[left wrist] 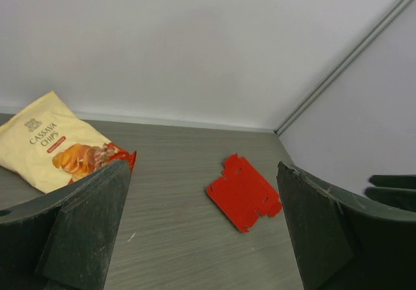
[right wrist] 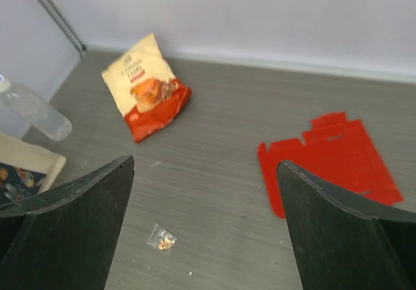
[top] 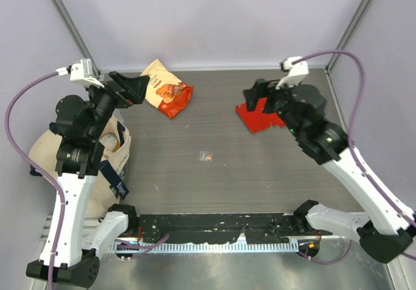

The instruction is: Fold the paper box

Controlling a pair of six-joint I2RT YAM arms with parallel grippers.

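Observation:
The paper box [top: 255,118] is a flat bright red cardboard piece with flaps, lying on the grey table at the right back. It shows in the left wrist view [left wrist: 244,191] and in the right wrist view [right wrist: 328,157]. My right gripper [top: 265,97] is open and empty, held above the box's near left part; in the top view it hides part of the box. In its own view the right gripper [right wrist: 205,166] has wide jaws. My left gripper [top: 134,88] is open and empty at the left back, far from the box, and its own view [left wrist: 203,173] looks across at it.
An orange-and-cream chips bag [top: 167,90] lies at the back left, also in the wrist views [left wrist: 55,144] [right wrist: 144,85]. A small clear packet [top: 207,156] lies mid-table. A cloth tote bag [top: 107,153] stands beside the left arm, with a plastic bottle [right wrist: 32,108].

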